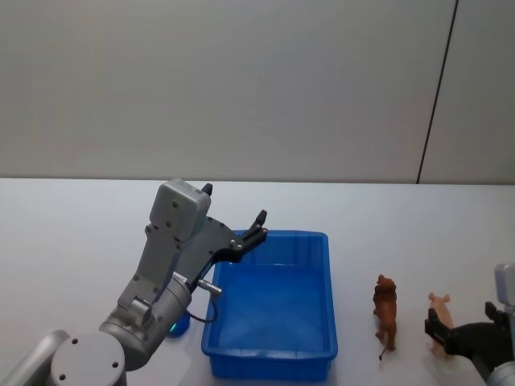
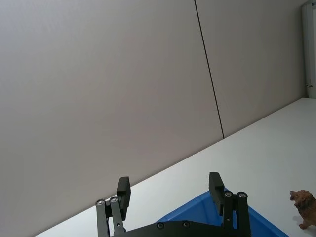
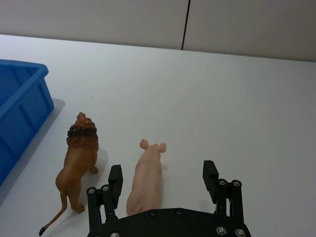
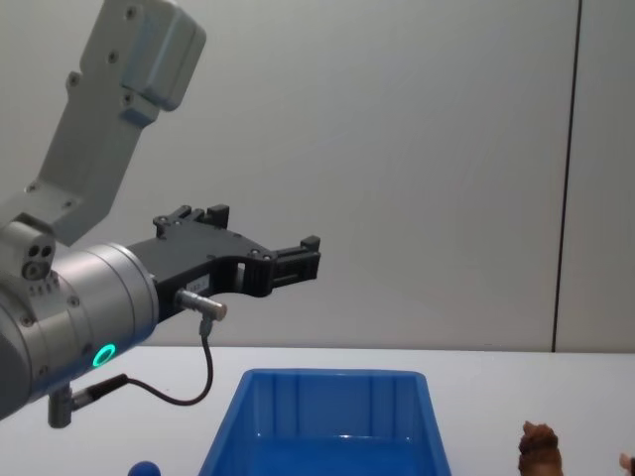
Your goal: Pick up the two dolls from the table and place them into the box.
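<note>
While the right end effector [image 3: 163,172] is spread wide, the pink doll [image 3: 147,180] stands between its jaws on the bench [image 3: 237,98]. The brown doll [image 3: 79,163] stands at its 9 o'clock, the box [image 1: 273,354] farther that way. The left end effector [image 2: 169,183], also wide, hangs over the box's 10 o'clock corner.

Head cam sits high, looking fwd and down over the bench [image 1: 64,241], far wall [image 1: 241,80] behind. Chest cam is lower, facing level across it, v. close to the left arm [image 4: 89,297]. Left wrist cam looks out past its fingers [image 2: 123,190] at that wall; right wrist cam tilts down, close over the pink doll [image 3: 146,177]. All four catch the box [image 1: 269,362] and brown doll [image 1: 385,310].
</note>
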{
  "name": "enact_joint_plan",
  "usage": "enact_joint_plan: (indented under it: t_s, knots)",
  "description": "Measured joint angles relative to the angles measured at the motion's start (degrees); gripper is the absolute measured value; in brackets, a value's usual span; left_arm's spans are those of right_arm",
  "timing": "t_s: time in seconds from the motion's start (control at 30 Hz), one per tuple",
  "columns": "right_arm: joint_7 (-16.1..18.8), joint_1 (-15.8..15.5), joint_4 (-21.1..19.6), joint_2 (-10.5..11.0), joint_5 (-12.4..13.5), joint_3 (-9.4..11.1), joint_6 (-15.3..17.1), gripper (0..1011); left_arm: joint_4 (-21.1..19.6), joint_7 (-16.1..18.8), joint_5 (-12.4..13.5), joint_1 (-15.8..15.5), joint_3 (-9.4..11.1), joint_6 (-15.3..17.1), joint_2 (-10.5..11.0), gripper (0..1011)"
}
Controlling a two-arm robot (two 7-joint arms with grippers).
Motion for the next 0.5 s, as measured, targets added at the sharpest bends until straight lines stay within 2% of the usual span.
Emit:
enact_joint_plan:
  t_s: [0.5]
  knots:
    - [2.15,1.35,4.65,-2.00,-0.06,-0.58,-2.32,998,0.00,0.00,0.00,0.00,0.00,0.00,0.00,1001]
